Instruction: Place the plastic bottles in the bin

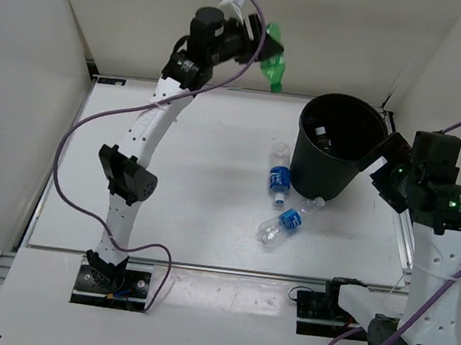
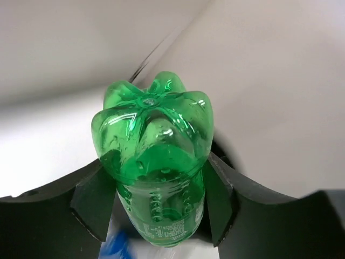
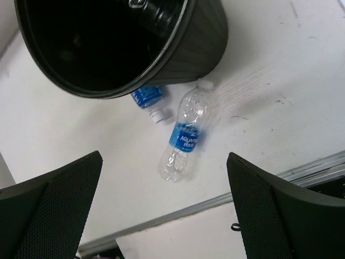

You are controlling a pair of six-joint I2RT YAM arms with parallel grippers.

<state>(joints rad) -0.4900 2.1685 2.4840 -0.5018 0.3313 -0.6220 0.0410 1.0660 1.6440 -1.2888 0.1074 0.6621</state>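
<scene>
The left gripper point(image 2: 159, 189) clamps the green bottle point(image 1: 273, 67) high at the overhead view's upper middle, likely to lift it over the bin point(image 1: 324, 163) at right, where the right gripper point(image 3: 164, 205) gapes empty above two fallen bottles point(image 3: 183, 137).

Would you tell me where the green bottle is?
Top view: the green bottle is in the left gripper at the back, left of the bin.

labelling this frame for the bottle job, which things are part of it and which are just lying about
Job: green bottle in left gripper; far blue-label bottle; near blue-label bottle; bin.
Not the job: purple cable; front rail.
</scene>
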